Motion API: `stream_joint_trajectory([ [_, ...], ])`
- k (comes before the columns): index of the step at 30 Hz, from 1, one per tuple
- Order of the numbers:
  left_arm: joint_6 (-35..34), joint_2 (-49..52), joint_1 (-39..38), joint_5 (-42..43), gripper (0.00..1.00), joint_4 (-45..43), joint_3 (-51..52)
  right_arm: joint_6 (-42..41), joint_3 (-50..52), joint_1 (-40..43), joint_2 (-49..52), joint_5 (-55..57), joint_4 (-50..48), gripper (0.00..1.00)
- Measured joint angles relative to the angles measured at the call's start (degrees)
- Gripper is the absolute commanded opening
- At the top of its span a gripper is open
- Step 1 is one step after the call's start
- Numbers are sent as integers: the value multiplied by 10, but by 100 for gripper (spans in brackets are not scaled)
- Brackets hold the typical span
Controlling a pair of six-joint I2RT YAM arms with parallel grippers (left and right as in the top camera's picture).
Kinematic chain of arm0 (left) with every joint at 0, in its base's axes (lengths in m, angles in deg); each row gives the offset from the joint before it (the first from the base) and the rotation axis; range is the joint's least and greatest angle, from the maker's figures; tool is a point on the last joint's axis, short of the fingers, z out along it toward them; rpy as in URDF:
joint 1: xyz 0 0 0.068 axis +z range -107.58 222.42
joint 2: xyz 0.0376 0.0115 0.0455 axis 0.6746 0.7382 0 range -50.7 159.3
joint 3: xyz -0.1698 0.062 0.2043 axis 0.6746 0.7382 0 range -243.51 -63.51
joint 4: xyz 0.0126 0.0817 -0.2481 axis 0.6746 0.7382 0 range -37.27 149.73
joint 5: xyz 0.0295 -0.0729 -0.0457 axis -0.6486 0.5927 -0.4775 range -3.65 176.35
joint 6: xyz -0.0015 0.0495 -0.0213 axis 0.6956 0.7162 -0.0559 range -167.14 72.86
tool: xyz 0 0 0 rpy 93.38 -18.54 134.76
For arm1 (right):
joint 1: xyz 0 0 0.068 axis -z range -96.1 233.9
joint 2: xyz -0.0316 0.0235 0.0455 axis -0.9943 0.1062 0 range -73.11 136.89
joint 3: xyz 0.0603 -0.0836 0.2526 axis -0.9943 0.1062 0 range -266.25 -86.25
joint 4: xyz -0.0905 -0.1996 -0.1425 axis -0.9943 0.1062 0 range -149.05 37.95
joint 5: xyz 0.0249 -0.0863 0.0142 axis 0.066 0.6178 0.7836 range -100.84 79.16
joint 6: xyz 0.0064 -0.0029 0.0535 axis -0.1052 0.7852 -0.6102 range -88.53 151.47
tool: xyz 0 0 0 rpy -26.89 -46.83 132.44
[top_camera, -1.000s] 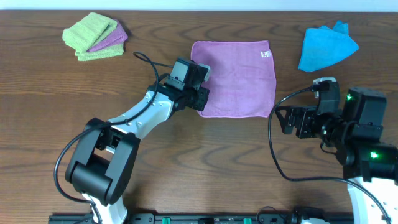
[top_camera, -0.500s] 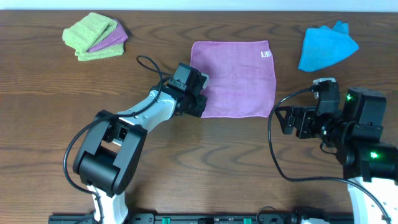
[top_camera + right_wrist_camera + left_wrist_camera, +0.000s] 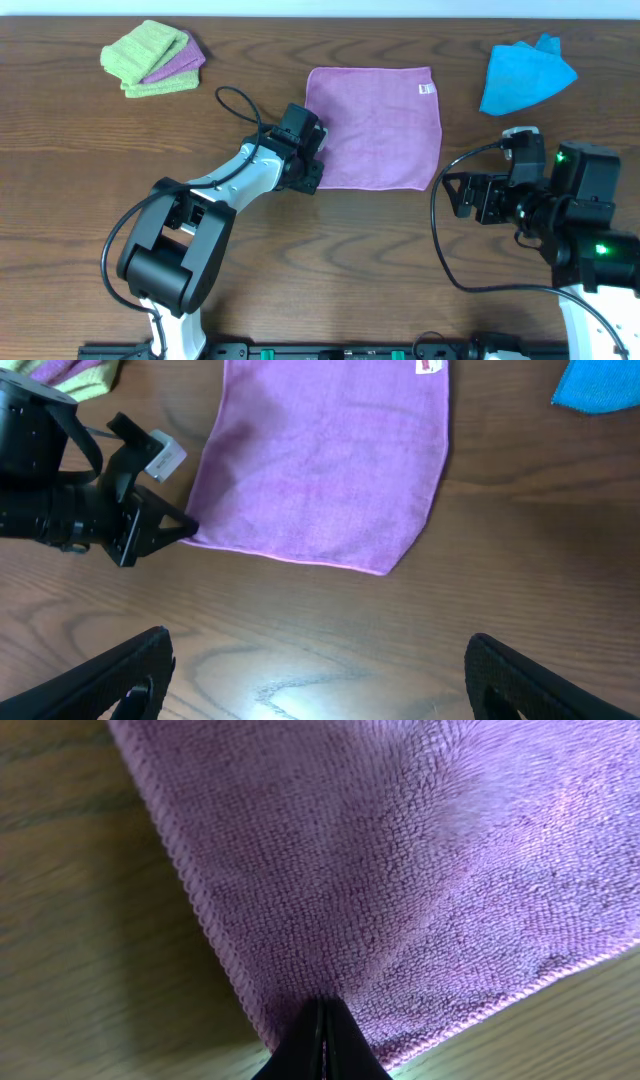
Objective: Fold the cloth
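Note:
The purple cloth (image 3: 378, 128) lies flat on the table, its small white tag (image 3: 426, 89) at the far right corner. It also shows in the left wrist view (image 3: 400, 870) and the right wrist view (image 3: 330, 470). My left gripper (image 3: 316, 178) is at the cloth's near left corner. In the left wrist view its jaws (image 3: 322, 1020) are pressed together on that corner's edge. My right gripper (image 3: 458, 195) is open and empty, over bare table to the right of the cloth's near right corner; its fingertips (image 3: 320, 670) are wide apart.
A bright blue cloth (image 3: 527, 75) lies crumpled at the far right. A stack of lime-green folded cloths (image 3: 150, 58) with a purple one between them lies at the far left. The table is dark wood.
My left gripper has slid from over the cloth's left edge toward me, down to its near left corner, staying shut. The right arm has not moved.

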Motion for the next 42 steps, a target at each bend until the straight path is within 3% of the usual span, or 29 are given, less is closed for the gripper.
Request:
stream_joint_trajectory([
  [18, -50, -15, 13, -48, 6, 143, -9, 14, 0, 0, 0, 52, 6, 90],
  [26, -65, -66, 19, -63, 6, 193, -5, 17, 0, 0, 0, 82, 37, 89],
  [35, -76, -135, 19, -63, 6, 184, 15, 22, 0, 0, 0, 96, 30, 93],
  [42, -78, -204, 24, -64, 9, 148, 15, 25, -1, 0, 64, 70, -6, 86],
])
